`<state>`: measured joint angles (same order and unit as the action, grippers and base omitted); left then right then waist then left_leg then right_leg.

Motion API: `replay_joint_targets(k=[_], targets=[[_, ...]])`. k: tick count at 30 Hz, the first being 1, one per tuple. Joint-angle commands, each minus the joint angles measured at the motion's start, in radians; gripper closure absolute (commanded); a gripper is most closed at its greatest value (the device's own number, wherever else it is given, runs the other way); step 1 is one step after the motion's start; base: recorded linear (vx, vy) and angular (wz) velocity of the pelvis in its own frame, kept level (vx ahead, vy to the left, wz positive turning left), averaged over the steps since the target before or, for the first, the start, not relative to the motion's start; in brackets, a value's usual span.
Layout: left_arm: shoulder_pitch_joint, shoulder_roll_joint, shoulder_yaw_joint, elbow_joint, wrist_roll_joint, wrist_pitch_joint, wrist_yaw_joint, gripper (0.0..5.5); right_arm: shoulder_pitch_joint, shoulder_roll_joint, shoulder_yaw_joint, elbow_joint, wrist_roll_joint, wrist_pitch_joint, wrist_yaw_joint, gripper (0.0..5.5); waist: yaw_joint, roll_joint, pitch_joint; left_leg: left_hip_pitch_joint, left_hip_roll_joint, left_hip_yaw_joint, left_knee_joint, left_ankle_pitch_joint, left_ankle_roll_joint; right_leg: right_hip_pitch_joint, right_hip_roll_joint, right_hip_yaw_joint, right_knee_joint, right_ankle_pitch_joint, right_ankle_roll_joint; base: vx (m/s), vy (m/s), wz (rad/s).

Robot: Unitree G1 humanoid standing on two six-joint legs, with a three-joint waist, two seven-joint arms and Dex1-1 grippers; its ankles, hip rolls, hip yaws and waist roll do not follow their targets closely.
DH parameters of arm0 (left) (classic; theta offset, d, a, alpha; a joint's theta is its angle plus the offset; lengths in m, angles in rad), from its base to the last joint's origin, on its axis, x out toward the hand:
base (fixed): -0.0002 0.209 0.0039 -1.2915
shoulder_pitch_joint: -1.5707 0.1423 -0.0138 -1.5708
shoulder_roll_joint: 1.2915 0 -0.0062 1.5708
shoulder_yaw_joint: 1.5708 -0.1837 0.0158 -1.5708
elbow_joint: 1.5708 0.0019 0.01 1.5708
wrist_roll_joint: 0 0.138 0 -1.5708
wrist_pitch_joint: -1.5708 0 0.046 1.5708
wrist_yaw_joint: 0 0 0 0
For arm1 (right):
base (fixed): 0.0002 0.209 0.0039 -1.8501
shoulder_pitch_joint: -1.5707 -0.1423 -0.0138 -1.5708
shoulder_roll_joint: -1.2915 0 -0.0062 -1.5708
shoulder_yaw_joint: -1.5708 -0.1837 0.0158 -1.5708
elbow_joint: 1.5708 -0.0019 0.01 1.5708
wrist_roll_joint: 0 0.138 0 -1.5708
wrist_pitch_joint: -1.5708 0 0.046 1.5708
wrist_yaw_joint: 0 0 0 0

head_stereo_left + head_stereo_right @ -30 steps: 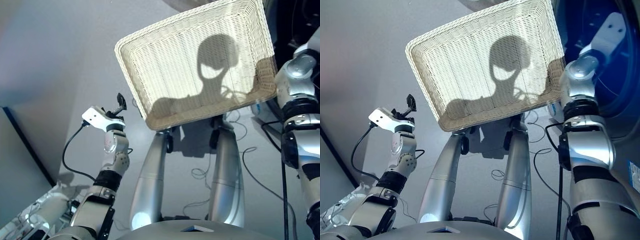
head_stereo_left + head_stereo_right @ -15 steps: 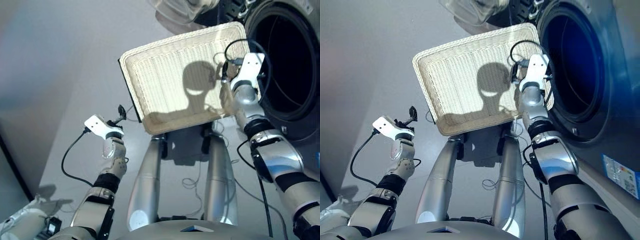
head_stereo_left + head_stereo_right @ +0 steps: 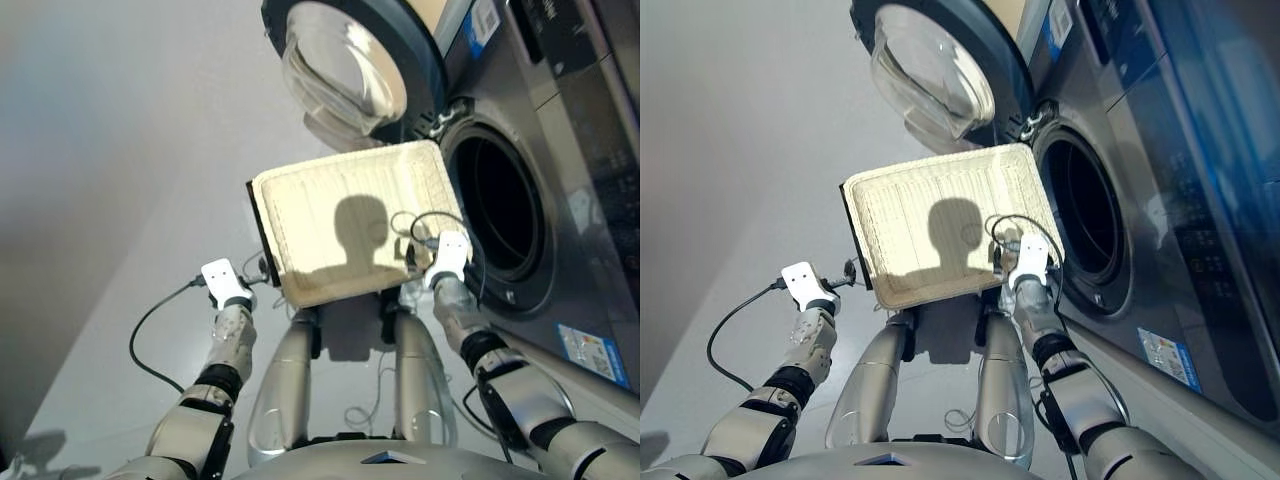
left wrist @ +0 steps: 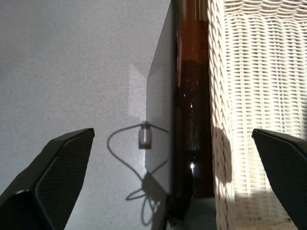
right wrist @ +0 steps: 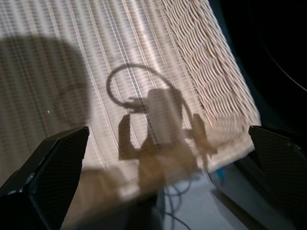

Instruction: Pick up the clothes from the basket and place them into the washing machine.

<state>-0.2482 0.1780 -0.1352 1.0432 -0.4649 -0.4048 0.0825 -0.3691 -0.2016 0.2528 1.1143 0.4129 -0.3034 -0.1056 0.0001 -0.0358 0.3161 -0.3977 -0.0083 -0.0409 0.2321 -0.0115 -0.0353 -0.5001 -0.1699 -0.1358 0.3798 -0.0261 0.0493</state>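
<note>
Nearest us, our left gripper (image 4: 158, 191) hangs over the grey floor (image 3: 120, 180) just beside the basket's near-left rim, fingers spread wide with nothing between them; our right gripper (image 5: 158, 191) sits over the basket's near-right corner, fingers likewise set well apart and empty. The basket (image 3: 300, 195) lies just beyond both grippers, cream wicker, its weave bare where we can see it; no garment shows in it. To its right stands the washing machine (image 3: 560, 290), its dark drum hole (image 3: 495, 205) beside the basket's right edge; farthest off, the porthole door (image 3: 345, 65) stands swung open.
</note>
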Motion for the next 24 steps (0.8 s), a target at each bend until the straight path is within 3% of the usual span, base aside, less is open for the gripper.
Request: replay_joint_targets(k=[1,11,17,24], targets=[[0.040,0.008,0.007,0.039,0.078,-0.002,-0.009,0.00,0.059,-0.002,-0.027,0.012,-0.044,0.002,0.021,0.00,0.000,0.003,-0.071,0.034,0.033,0.046,0.040,-0.023,-0.035,0.059,-0.016,-0.018,-0.136,0.145,0.066,0.079,0.031,-0.082],[0.164,-0.002,0.021,0.109,0.202,0.040,-0.058,0.00,0.243,0.000,-0.105,0.111,-0.092,0.048,0.073,0.00,-0.006,0.000,-0.178,0.254,0.028,0.062,-0.091,-0.017,-0.031,0.282,0.005,-0.023,-0.236,0.132,0.081,0.067,0.025,-0.028],[0.197,-0.002,0.038,0.124,0.230,0.046,-0.069,0.00,0.282,0.002,-0.127,0.140,-0.100,0.059,0.079,0.00,-0.005,0.004,-0.219,0.318,0.036,0.076,-0.156,0.004,-0.041,0.360,0.025,-0.023,-0.328,0.142,0.088,0.027,0.005,-0.011],[0.210,-0.008,0.040,0.145,0.240,0.053,-0.073,0.00,0.289,0.010,-0.135,0.160,-0.097,0.063,0.081,0.00,-0.003,0.001,-0.237,0.358,0.040,0.077,-0.182,0.014,-0.037,0.390,0.039,-0.017,-0.308,0.133,0.081,0.000,0.000,0.000]])
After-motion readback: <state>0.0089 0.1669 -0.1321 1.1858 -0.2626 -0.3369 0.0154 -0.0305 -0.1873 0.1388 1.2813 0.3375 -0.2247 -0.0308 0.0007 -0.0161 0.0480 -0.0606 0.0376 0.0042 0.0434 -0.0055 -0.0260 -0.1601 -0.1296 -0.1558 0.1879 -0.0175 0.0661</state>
